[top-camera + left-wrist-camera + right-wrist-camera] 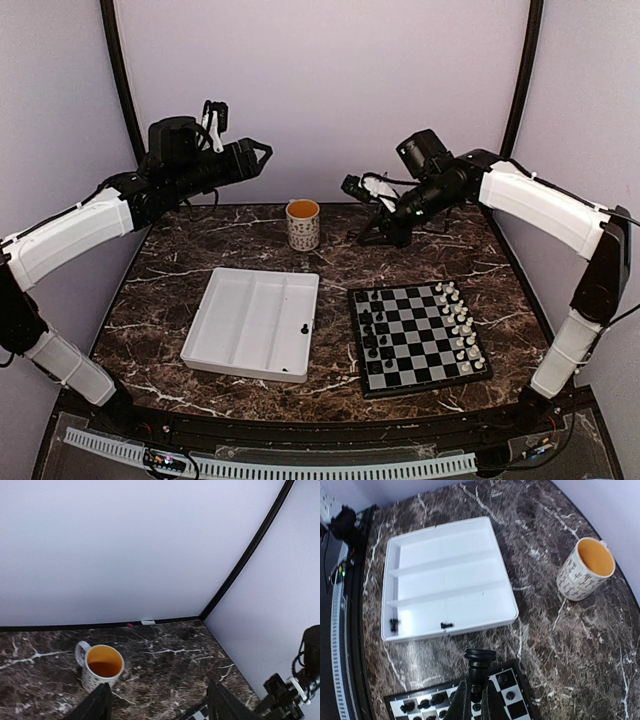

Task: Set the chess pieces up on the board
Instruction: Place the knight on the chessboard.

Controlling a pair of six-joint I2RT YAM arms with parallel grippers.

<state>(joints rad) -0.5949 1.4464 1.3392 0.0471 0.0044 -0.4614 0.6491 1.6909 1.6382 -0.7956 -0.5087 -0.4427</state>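
Overhead, the board (418, 335) lay on the right part of the worktop (160, 290). Black men (371, 330) stood along its left side and white men (460, 325) along its right. They were too small in that view to count or name.

The right tool (476, 697) had its jaws together, clamped on a black piece (479, 661) that jutted out at a tilt, base first, beyond the fingertips. The piece had a flat round base, possibly a pawn, though the wrist view was too close to be sure. In that view it hung above the board's rim, on the side toward the tray (506, 587).

The tray, white and split into long compartments, sat just beside the board on the left. Two loose black pieces (446, 625) lay in one end compartment, one near its corner and the other further along the same wall.

The left tool (160, 692) was raised high over the far left of the worktop. Its jaws stood well apart with nothing between them. Its camera looked down on the mug (102, 667), which stood upright near the back wall, orange inside, well apart from the board.
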